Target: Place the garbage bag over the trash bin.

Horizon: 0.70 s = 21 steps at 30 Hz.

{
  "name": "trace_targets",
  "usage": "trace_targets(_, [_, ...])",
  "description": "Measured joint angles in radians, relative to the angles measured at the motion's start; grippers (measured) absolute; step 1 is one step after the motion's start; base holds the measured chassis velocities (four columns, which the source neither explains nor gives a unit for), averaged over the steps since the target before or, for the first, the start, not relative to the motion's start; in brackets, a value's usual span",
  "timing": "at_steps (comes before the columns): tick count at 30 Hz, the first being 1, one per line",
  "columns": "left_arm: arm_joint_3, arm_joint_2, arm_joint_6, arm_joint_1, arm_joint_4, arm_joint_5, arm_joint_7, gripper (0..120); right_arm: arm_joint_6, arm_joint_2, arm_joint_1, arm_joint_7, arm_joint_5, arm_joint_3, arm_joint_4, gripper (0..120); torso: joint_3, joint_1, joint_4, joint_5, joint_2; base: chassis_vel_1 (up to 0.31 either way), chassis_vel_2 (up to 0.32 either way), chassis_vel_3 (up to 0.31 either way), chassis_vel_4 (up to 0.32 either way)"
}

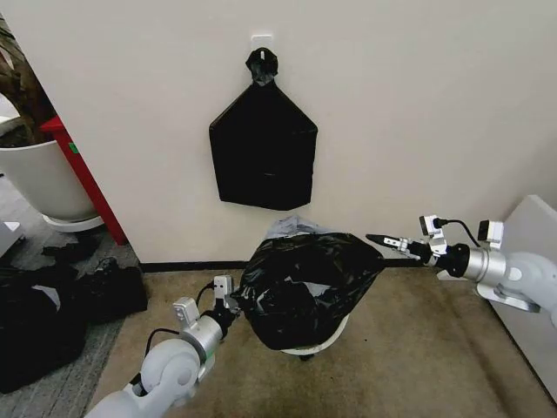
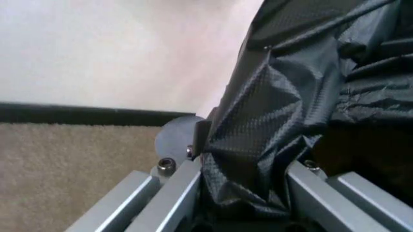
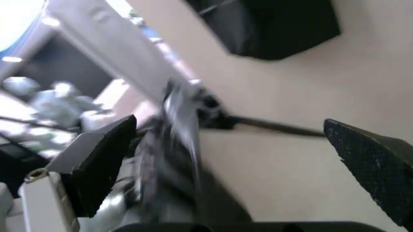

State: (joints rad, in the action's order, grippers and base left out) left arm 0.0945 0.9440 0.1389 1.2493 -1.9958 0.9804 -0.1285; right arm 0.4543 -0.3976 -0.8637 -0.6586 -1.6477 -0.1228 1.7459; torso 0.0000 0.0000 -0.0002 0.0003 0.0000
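Note:
The garbage bag (image 1: 305, 283), black and crinkly, is draped over the trash bin, of which a white strip (image 1: 335, 338) shows under the bag's lower edge. A greyish fold of the bag sticks up at the back. My left gripper (image 1: 231, 300) is at the bag's left side, shut on a bunch of the garbage bag (image 2: 271, 121) that fills the gap between its fingers (image 2: 174, 193). At the bag's pointed right corner my right gripper (image 1: 387, 240) stands open, and its wrist view shows the two black fingertips (image 3: 103, 159) wide apart with nothing held.
A flat black bundle of bags (image 1: 264, 148) hangs on the wall above the bin. A big white plant pot (image 1: 43, 178) and a red post (image 1: 83, 178) stand at the left, with dark bags (image 1: 52, 305) on the floor. A white panel (image 1: 526, 252) is at the right.

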Motion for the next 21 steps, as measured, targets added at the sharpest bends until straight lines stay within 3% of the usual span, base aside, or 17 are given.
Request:
trace_targets(1, [0.000, 0.000, 0.000, 0.000, 0.000, 0.000, 0.000, 0, 0.000, 0.000, 0.000, 0.000, 0.000, 0.000, 0.000, 100, 0.000, 0.000, 0.0000, 0.0000, 0.000, 0.000, 0.000, 0.000, 0.000])
trace_targets(4, [-0.003, -0.010, -0.010, -0.001, -0.008, -0.078, 0.003, 0, -0.013, -0.009, 0.081, 0.368, -0.013, -0.009, 0.175, 100, 0.000, 0.000, 0.0004, -0.0008, 0.000, 0.000, 0.000, 0.000, 0.000])
trace_targets(5, [-0.005, -0.014, -0.012, -0.005, -0.009, -0.096, 0.009, 0, -0.047, -0.017, 0.117, 0.563, -0.035, 0.007, 0.257, 100, 0.000, 0.000, 0.0005, -0.0009, 0.000, 0.000, 0.000, 0.000, 0.000])
trace_targets(8, [-0.009, -0.019, -0.019, -0.015, -0.007, -0.128, 0.021, 0, -0.056, -0.031, 0.146, 0.763, -0.051, 0.022, 0.359, 100, 0.000, 0.000, 0.0005, -0.0006, 0.000, 0.000, 0.000, 0.000, 0.000])
trace_targets(15, [-0.013, -0.029, -0.040, -0.041, 0.003, -0.203, 0.057, 0, 0.077, -0.039, 0.158, 0.878, -0.043, 0.022, 0.458, 100, 0.000, 0.000, 0.0002, -0.0005, 0.000, 0.000, 0.000, 0.000, 0.000])
trace_targets(21, [-0.015, -0.045, -0.065, -0.049, 0.007, -0.259, 0.094, 0, 0.148, -0.039, 0.164, 0.802, 0.008, 0.031, 0.416, 100, 0.000, 0.000, 0.0001, -0.0003, 0.000, 0.000, 0.000, 0.000, 0.000])
